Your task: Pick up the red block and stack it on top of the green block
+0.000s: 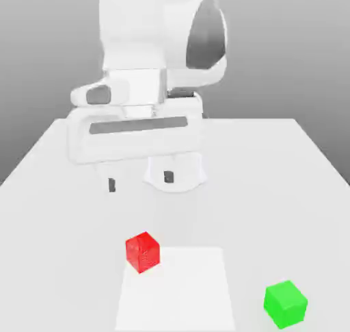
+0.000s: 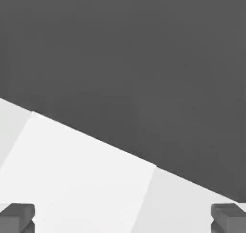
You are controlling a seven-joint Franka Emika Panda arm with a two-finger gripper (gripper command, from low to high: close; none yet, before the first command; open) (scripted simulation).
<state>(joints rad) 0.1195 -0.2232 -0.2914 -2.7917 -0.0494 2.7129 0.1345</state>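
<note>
from off the arm i see the red block [image 1: 143,251] and green block [image 1: 286,302] well apart on the surface [image 1: 273,187], while the wide-open claw's [image 1: 140,181] own camera catches neither.

Small bright red cube with faintly speckled faces [image 1: 143,251]: upright on worktop, turned so one vertical edge faces exterior camera, sitting at corner of paler square patch. Small plain bright green cube [image 1: 286,302]: upright on worktop, likewise turned, well apart from red cube toward exterior view's right, nearer camera, just off patch.
</note>
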